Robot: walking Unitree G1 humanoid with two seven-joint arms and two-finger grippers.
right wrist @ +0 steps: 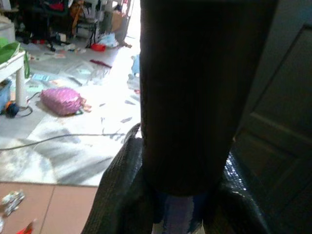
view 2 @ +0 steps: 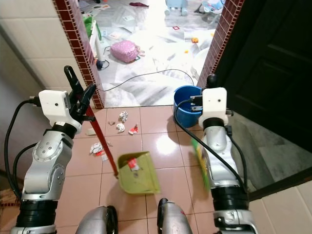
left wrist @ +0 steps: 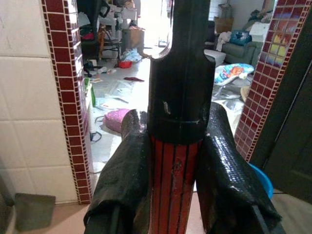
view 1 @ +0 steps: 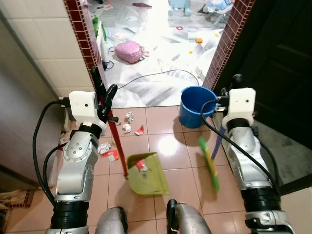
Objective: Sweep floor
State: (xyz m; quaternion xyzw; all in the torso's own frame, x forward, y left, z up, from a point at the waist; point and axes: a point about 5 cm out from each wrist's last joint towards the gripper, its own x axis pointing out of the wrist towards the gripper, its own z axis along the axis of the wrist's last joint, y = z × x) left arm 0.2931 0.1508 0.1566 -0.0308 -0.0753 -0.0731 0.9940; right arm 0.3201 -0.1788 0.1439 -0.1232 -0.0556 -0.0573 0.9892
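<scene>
Starting from the robot's left, the left gripper [view 1: 104,92] is seen raised beside the red-tiled door post [view 1: 80,34], and its two black fingers [left wrist: 127,175] are closed on the red handle [left wrist: 174,185] of the dustpan, which has a black cap at its upper end. The handle is led down at a slant to the green dustpan [view 1: 147,174], which is resting on the pink floor tiles [view 1: 161,141] in front of the robot's legs, and a small red and white scrap [view 1: 142,165] is lying inside it. Several crumpled paper scraps [view 1: 127,123] are scattered on the tiles between the door post and the dustpan, near the handle. Further to the right, the green broom head [view 1: 209,163] is seen blurred and just beside the dustpan, a little apart from it. Its blue stick [view 1: 218,141] is going up to the right gripper [view 1: 226,92], whose fingers [right wrist: 119,195] are clamped around the stick under a dark cap. A blue bucket [view 1: 194,107] is standing at the threshold, just behind the right gripper, next to a dark door [view 1: 278,58]. Behind the doorway a littered room is visible, with a pink bag [view 1: 128,51] and a black cable [view 1: 156,75] on the pale floor.
</scene>
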